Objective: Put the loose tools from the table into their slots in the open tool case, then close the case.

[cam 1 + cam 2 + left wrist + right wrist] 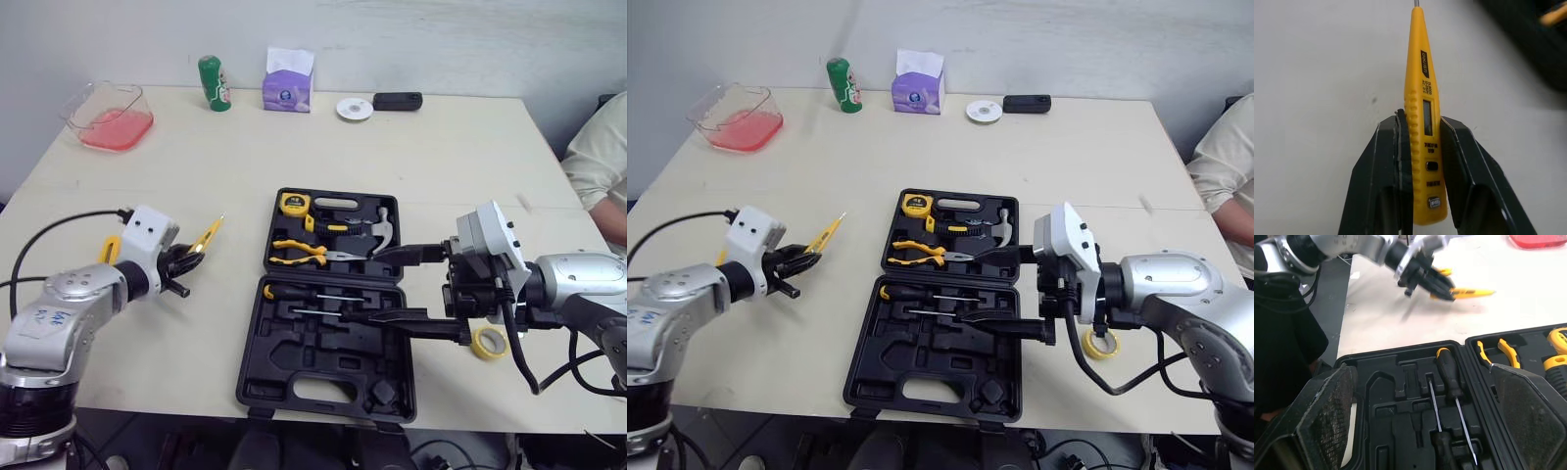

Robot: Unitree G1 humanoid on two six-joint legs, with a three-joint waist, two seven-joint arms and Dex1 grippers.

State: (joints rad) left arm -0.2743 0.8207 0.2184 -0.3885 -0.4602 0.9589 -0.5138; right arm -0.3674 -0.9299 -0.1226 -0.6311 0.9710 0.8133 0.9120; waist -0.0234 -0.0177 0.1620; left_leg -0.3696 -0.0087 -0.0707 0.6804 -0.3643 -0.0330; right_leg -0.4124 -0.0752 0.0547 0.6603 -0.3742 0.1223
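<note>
- We see the yellow tester pen (1418,73) clamped in our left gripper (186,259), over the table (441,157) to the left of the tool case (333,367).
- The case lies open, with screwdrivers (313,292) slotted inside.
- Our right gripper (361,286) hovers over the case, jaws spread wide and holding nothing.
- A tape roll (487,342) lies near the case's right edge.

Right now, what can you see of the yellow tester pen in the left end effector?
The tester pen is slim yellow plastic tapering to a thin metal tip, with a small display window, black print, small buttons and a ribbed edge. The left end effector is shut on its rear half, black fingers pressing both sides. The tip points away from the wrist, over the table, left of the open tool case.
</note>
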